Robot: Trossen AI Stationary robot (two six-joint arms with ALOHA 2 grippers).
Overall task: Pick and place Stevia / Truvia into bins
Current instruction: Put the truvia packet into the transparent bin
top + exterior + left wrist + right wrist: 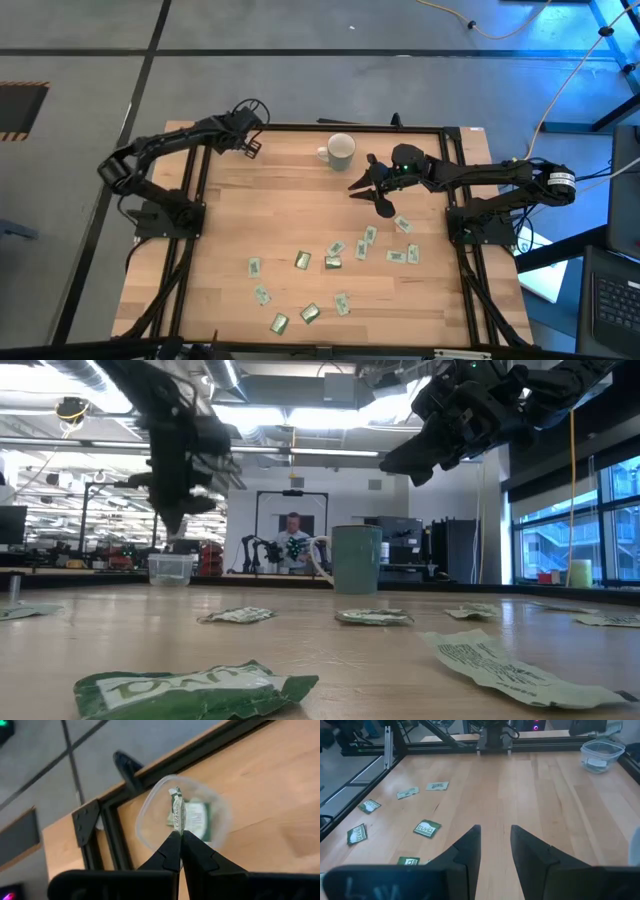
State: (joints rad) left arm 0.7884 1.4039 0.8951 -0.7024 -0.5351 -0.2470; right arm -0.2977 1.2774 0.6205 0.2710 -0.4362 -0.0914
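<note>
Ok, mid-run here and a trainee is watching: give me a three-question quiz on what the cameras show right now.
1. True or false: the left gripper is shut on a sachet above the clear cup.
2. The right gripper is: A) shut on a sachet, B) open and empty near the mug, C) inside the mug.
3. Fill in: most loose sachets lie on the table's ___ half, away from the bins.

Key: 1 true; 2 B; 3 near.
</note>
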